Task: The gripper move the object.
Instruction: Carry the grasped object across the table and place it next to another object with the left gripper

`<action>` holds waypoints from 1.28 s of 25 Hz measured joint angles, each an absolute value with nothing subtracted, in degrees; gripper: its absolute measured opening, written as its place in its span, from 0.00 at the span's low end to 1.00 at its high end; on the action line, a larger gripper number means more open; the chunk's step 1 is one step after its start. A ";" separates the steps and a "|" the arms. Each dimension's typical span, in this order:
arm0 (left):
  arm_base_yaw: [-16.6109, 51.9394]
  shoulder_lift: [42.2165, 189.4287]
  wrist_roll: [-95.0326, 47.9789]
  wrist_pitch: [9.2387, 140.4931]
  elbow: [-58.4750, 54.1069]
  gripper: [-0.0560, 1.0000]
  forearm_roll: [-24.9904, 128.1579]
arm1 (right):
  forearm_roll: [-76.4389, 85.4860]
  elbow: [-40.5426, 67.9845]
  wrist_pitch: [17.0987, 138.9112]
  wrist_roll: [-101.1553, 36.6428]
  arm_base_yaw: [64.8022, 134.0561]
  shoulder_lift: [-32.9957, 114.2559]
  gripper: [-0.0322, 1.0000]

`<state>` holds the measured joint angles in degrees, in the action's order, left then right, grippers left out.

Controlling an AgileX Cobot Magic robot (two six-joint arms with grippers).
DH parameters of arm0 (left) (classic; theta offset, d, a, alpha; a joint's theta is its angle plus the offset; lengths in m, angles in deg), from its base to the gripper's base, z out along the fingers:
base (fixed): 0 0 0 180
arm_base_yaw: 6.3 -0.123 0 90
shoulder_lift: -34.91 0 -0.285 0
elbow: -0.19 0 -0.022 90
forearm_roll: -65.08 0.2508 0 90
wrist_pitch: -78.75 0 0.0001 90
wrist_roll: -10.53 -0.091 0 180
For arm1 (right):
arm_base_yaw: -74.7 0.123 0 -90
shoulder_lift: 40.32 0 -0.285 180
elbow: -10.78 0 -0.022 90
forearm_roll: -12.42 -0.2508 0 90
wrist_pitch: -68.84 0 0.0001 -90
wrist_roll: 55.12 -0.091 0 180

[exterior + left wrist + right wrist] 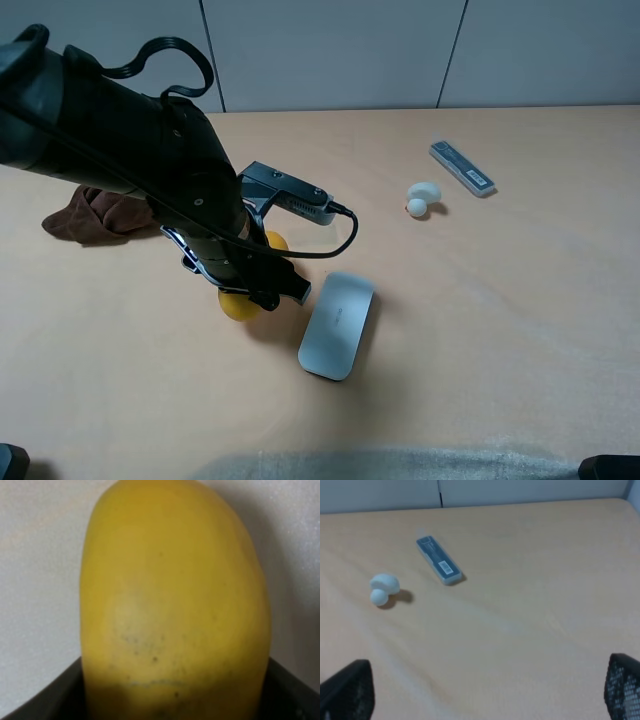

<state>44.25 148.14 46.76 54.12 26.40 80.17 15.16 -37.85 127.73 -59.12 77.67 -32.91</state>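
Left gripper [244,282] is down at the table [500,330], and its bulk and cable cover most of what it holds. From the high camera I only see two slivers of the yellow fruit [238,305]: one end poking out below the fingers and a small patch on the far side of them. The left wrist camera is filled almost edge to edge by the fruit [175,605]. The dark fingers [42,702] show only as wedges in the two lower corners, pressed against its sides, so I read the jaws as clamped on the fruit at about its own width. I cannot tell whether the fruit rests on the table or is raised a little.

A flat white case [337,325] lies just beside the gripper, on the side facing the other arm, apart from the fruit. A brown cloth [95,215] sits on the opposite side, partly hidden behind the arm.

Right gripper [485,695] is cut off by the frame; only the two fingertips [347,690] show, spread wide with nothing between them but bare table. Well ahead of it lie a small white earbud-like thing [384,589] and a flat grey stick [438,560] whose label is too small to read.
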 joint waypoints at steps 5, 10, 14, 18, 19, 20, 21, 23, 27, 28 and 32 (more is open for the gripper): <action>44.25 148.14 46.82 54.06 26.40 0.63 80.17 | 15.16 -37.85 127.73 -59.12 77.67 -32.91 0.70; 44.25 148.14 46.82 53.77 26.40 0.69 80.17 | 15.16 -37.85 127.73 -59.12 77.67 -32.91 0.70; 44.25 148.14 46.82 53.75 26.40 0.80 80.17 | 15.16 -37.85 127.73 -59.12 77.67 -32.91 0.70; 44.25 148.14 46.88 53.70 26.40 0.88 80.17 | 15.16 -37.85 127.73 -59.12 77.67 -32.91 0.70; 44.25 148.14 46.88 53.70 26.40 0.89 80.17 | 15.16 -37.85 127.73 -59.12 77.67 -32.91 0.70; 44.25 148.14 46.88 53.70 26.40 0.90 80.17 | 15.16 -37.85 127.73 -59.12 77.67 -32.91 0.70; 44.25 148.14 46.88 53.70 26.40 0.91 80.17 | 15.16 -37.85 127.73 -59.12 77.67 -32.91 0.70; 44.25 148.14 46.88 53.70 26.40 0.91 80.17 | 15.16 -37.85 127.73 -59.12 77.67 -32.91 0.70; 44.25 148.08 46.88 53.14 26.40 0.91 80.17 | 15.16 -37.85 127.73 -59.12 77.67 -32.91 0.70; 44.25 147.89 46.88 52.73 26.40 0.91 80.17 | 15.16 -37.85 127.73 -59.12 77.67 -32.91 0.70; 44.25 145.55 46.88 51.51 26.40 0.92 80.15 | 15.16 -37.85 127.73 -59.12 77.67 -32.91 0.70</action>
<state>44.25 145.55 46.88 51.51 26.40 80.15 15.16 -37.85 127.73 -59.12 77.67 -32.91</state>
